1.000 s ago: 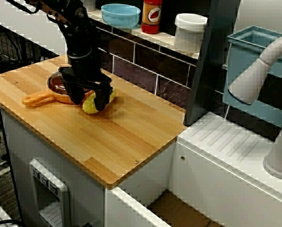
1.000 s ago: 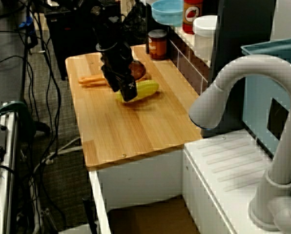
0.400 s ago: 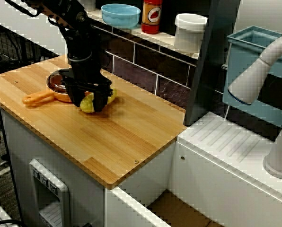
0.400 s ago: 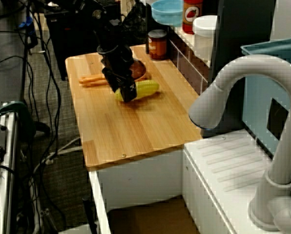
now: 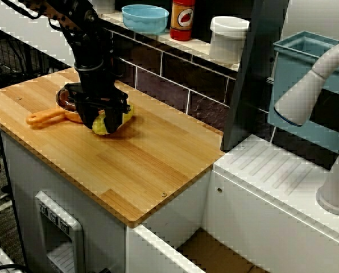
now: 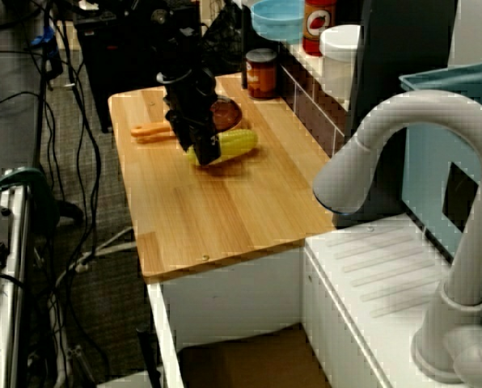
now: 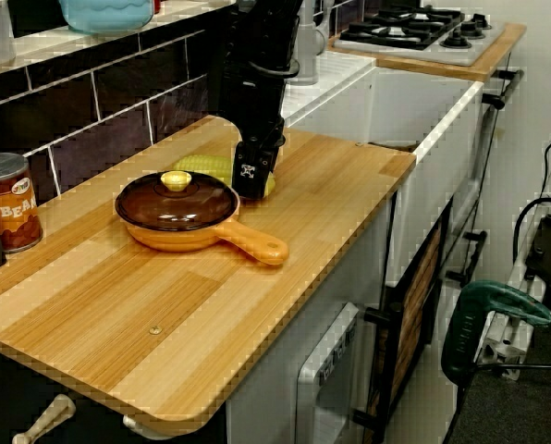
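A yellow corn cob (image 5: pixel 124 115) lies on the wooden counter (image 5: pixel 135 165) beside an orange pan (image 5: pixel 66 111) with a brown lid. In the view from the counter's front, my black gripper (image 5: pixel 104 123) comes straight down and is shut on the cob's left end. The view from the sink side shows the gripper (image 6: pixel 202 150) pinching that end, with the rest of the corn cob (image 6: pixel 231 144) sticking out to the right. From the counter's far end, the gripper (image 7: pixel 254 181) hides only the right part of the corn cob (image 7: pixel 202 165), just behind the pan (image 7: pixel 177 211).
A beans can (image 7: pixel 7 202) stands by the tiled wall. On the ledge are a blue bowl (image 5: pixel 145 18), a red bottle (image 5: pixel 182 20) and a white container (image 5: pixel 228 38). A grey faucet (image 5: pixel 314 79), a white drainboard (image 5: pixel 277 170) and a blue rack (image 5: pixel 306 57) lie to the right.
The fingers, spread wide around the cob a second ago, have shut on it. Gripper and cob have shifted slightly toward the pan.
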### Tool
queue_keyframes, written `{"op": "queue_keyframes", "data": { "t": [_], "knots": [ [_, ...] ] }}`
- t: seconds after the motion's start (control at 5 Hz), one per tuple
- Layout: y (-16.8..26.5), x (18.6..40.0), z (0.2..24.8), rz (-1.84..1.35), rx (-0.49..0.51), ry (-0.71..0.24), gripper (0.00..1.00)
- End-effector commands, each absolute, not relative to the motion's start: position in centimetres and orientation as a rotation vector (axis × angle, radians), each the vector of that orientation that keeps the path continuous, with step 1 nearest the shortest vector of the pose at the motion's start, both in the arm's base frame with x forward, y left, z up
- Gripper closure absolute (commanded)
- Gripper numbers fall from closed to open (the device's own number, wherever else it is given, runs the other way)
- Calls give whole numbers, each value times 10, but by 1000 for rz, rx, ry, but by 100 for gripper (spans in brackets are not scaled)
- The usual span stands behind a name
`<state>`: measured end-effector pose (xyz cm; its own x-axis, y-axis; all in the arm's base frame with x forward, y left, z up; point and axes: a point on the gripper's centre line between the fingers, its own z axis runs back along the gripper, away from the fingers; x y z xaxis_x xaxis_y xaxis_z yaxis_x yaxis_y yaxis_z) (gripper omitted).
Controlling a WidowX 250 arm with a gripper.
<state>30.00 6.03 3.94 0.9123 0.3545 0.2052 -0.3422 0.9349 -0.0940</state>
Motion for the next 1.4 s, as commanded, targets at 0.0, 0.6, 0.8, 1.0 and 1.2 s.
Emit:
{"op": "queue_keyframes", "data": {
  "t": [0.0, 0.6, 0.8, 1.0, 1.2],
  "knots": [
    [82, 293, 86, 313, -138, -283, 100],
    [105, 284, 121, 270, -247, -288, 100],
    [105, 282, 129, 222, -270, -285, 100],
    [106, 277, 140, 177, -268, -298, 100],
    [106, 271, 154, 132, -272, -310, 100]
  ]
}}
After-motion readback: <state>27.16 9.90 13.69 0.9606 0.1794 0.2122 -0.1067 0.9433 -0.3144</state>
